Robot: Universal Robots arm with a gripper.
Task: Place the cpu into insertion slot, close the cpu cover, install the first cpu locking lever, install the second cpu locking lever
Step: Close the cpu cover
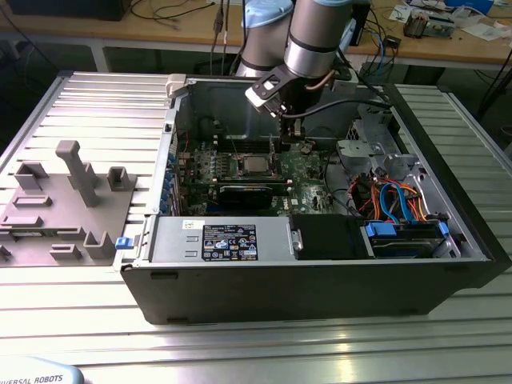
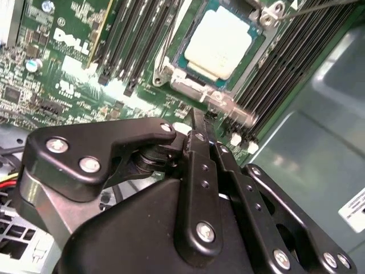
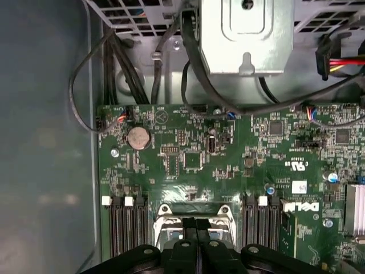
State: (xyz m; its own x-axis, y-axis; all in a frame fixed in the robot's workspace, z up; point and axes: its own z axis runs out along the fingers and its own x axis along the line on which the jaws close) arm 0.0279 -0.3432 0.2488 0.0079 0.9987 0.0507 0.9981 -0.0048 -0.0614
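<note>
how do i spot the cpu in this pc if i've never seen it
Look inside the open computer case, at the green motherboard. Between two banks of long black memory slots sits the cpu: the one pale silvery square, framed in grey metal.

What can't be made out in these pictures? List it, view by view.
1. Second wrist view: one corner of the cover, cut off by the picture's edge; whether the gripper touches it, blurred at the tip.
2. First wrist view: most of the cover, hidden behind the gripper and past the edge.
3. Exterior view: whether the cover is latched, too small.
</note>
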